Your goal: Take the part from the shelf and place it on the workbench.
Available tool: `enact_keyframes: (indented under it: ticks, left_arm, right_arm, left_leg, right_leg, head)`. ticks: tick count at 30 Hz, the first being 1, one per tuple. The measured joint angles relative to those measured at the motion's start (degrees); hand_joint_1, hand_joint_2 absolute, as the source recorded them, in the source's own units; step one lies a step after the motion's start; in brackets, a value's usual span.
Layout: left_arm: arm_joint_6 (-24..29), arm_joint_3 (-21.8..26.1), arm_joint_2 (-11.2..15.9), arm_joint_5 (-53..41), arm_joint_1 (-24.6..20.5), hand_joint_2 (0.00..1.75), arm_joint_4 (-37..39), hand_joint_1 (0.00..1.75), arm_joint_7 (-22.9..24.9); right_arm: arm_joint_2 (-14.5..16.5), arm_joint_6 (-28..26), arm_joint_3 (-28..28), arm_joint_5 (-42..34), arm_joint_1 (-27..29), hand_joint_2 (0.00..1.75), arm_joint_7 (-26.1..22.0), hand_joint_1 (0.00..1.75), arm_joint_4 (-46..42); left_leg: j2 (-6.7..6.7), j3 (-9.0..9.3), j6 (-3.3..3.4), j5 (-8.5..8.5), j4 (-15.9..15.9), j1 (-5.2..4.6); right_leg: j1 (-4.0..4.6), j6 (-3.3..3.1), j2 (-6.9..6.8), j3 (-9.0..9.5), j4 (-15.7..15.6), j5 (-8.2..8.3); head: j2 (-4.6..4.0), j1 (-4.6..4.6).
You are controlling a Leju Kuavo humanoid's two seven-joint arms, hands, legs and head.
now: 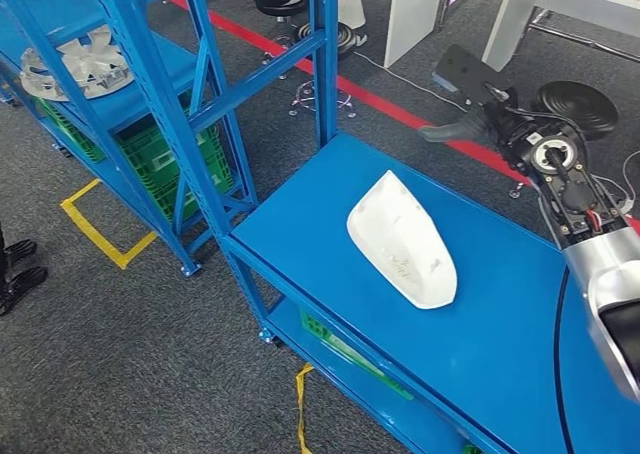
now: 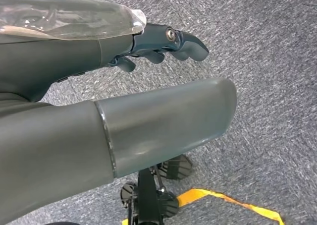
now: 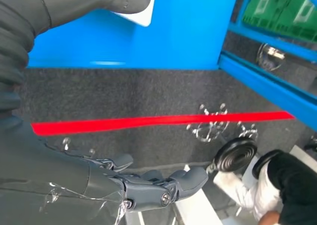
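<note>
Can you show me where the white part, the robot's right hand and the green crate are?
white part [image 1: 402, 240], head view, middle of its shell.
right hand [image 1: 483, 124], head view, middle of the hand.
green crate [image 1: 175, 162], head view, its slatted side.

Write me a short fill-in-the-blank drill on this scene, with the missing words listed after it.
1. The white part lies on the ____ workbench.
2. The right robot hand holds ____.
3. The floor line behind the workbench is ____.
4. The crates low in the shelf are ____.

Missing words: blue; nothing; red; green
</note>
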Motion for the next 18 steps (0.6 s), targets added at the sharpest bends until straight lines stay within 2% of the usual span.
enact_keyframes:
  ticks: [13,18]
  left_arm:
    - [-0.1,0.0,0.0,0.9,0.0,0.00,0.0,0.00,0.0]
    - [-0.3,-0.1,0.0,1.0,0.0,0.00,0.0,0.00,0.3]
  right_arm:
    - [1.7,2.4,2.0,-15.3,-2.5,1.75,5.8,0.00,4.7]
    - [2.1,3.9,2.9,-20.5,-2.1,1.75,9.4,0.00,6.1]
  left_leg:
    - [0.00,0.01,0.00,0.01,0.0,0.00]
    - [0.00,0.01,0.00,0.01,0.0,0.00]
  right_leg:
    - [0.00,0.00,-0.01,0.01,0.0,0.00]
    - [0.00,0.00,0.00,-0.01,0.0,0.00]
  head:
    - [0.00,-0.01]
    - [0.00,-0.01]
